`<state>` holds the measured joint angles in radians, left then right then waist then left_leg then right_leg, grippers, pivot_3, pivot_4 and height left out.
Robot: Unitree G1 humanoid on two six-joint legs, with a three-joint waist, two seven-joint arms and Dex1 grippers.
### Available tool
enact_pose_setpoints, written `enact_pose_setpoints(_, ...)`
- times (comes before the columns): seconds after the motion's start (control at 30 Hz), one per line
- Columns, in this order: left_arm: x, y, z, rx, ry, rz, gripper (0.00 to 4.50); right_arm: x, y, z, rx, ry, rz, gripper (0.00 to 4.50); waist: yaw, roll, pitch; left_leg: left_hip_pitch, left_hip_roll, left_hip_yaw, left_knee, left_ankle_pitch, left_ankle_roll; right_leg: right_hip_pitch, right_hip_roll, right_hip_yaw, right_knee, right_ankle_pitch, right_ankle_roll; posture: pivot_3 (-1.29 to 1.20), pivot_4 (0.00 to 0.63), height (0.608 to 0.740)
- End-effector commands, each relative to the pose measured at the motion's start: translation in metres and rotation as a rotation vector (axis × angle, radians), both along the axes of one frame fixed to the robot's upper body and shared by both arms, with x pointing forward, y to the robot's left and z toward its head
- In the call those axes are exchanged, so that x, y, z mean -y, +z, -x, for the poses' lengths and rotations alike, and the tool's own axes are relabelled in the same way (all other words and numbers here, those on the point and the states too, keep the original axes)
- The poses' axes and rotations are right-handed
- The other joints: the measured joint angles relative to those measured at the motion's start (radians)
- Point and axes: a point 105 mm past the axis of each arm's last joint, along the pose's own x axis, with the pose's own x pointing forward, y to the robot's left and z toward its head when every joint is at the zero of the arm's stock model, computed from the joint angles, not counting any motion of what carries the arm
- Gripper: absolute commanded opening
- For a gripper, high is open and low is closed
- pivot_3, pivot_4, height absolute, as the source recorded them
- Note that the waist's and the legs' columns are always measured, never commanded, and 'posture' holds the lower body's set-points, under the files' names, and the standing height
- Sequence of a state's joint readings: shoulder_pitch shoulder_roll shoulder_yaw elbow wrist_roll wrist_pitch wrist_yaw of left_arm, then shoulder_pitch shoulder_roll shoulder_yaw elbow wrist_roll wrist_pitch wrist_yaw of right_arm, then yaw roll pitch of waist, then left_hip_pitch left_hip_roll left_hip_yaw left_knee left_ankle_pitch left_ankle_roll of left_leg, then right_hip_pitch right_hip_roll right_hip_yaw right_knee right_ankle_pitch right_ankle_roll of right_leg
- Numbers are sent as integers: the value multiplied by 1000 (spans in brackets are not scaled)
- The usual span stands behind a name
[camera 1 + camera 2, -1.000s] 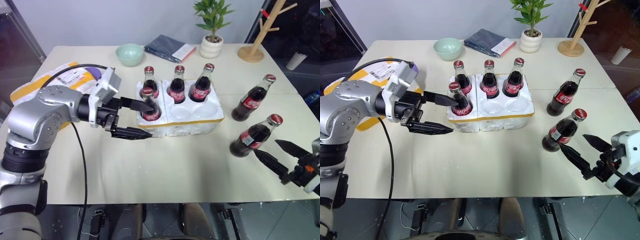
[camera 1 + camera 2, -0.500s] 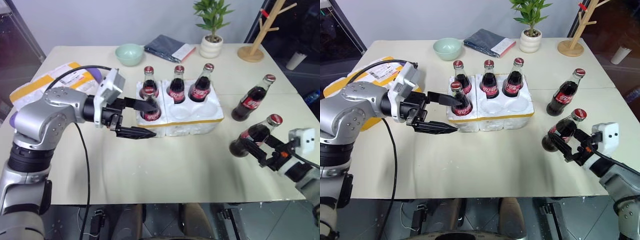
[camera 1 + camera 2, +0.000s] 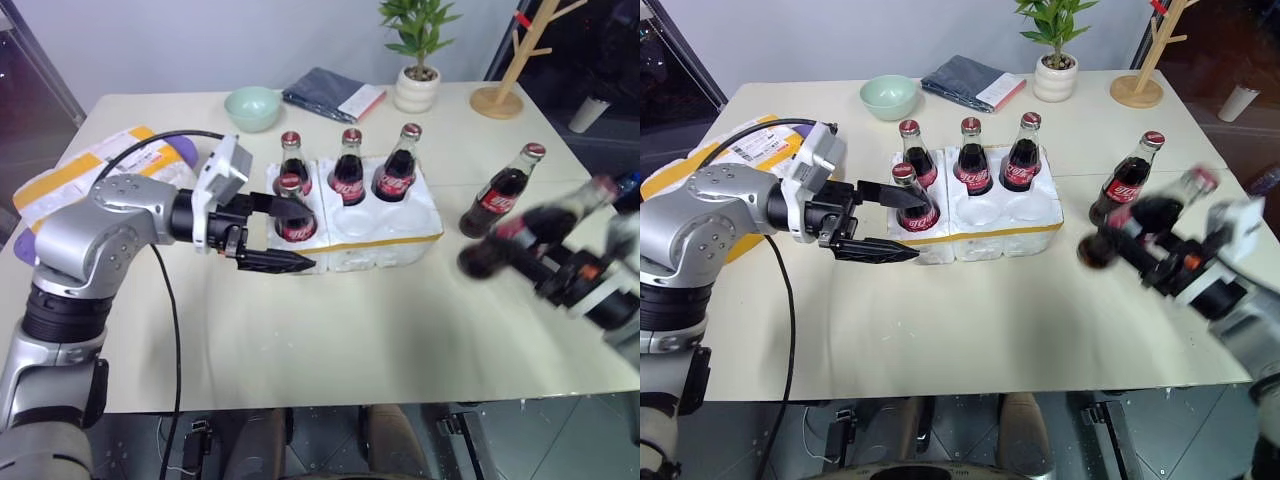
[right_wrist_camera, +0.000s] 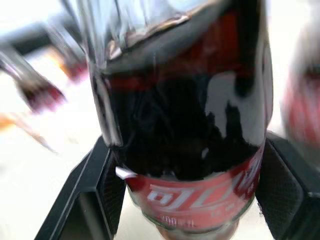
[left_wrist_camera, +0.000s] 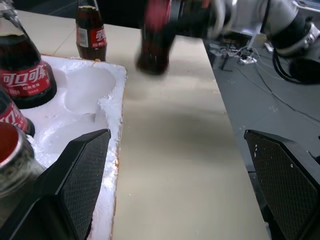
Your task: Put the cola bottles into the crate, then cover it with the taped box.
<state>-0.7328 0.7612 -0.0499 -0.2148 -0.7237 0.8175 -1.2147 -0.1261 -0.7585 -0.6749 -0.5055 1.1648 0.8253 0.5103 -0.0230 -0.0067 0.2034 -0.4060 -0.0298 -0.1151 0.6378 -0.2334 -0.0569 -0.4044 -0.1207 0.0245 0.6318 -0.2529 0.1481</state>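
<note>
The fifth cola bottle [image 3: 1140, 225] has just come off the tabletop [image 3: 970, 320], tilted and blurred, clenched in our right pincer [image 3: 1160, 262]. Next it goes to the crate [image 3: 985, 235]; our left pincer [image 3: 885, 220] stays released beside it.

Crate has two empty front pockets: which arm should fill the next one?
Right. Its claw is shut on a cola bottle lifted off the table, near the crate. The left claw is open and holds nothing, flanking the front-left bottle already in its pocket.
</note>
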Motion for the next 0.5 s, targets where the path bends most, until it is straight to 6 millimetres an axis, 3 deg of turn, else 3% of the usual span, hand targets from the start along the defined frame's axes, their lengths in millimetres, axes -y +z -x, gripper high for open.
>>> enact_pose_setpoints(0.03, -5, 16, 0, 62, 29, 32, 4500, -34, 34, -2, 90, 136, -7, 2837, 2, -1, 0, 0, 1, 0, -1, 0, 0, 0, 1, -1, 0, 0, 0, 0, 150, 740)
enact_pose_setpoints(0.17, -12, 18, -3, 75, 81, 46, 4500, -70, 39, -34, 74, 197, 50, 2837, 4, -1, 0, 0, 3, 0, -3, 0, 0, -2, 3, -1, -1, 0, -1, 0, 150, 740)
enact_pose_setpoints(0.3, -21, 23, -4, 93, 134, 58, 4500, -101, 28, -59, 39, 253, 88, 2837, 5, -1, 0, -3, 3, 0, -4, 0, 0, -5, 3, -1, -1, 0, -1, 0, 150, 740)
enact_pose_setpoints(0.43, -29, 28, -4, 117, 181, 68, 4500, -112, 6, -80, -7, 240, 202, 2837, 8, -2, 0, -3, 3, 0, -5, 0, 0, -6, 3, -1, -1, 0, -1, 0, 150, 740)
enact_pose_setpoints(0.5, -32, 29, -3, 125, 199, 70, 4500, -117, 0, -81, -23, 281, 219, 2837, 9, -2, 0, -3, 3, 0, -6, 0, 0, -6, 3, -1, -2, 0, -1, 0, 150, 740)
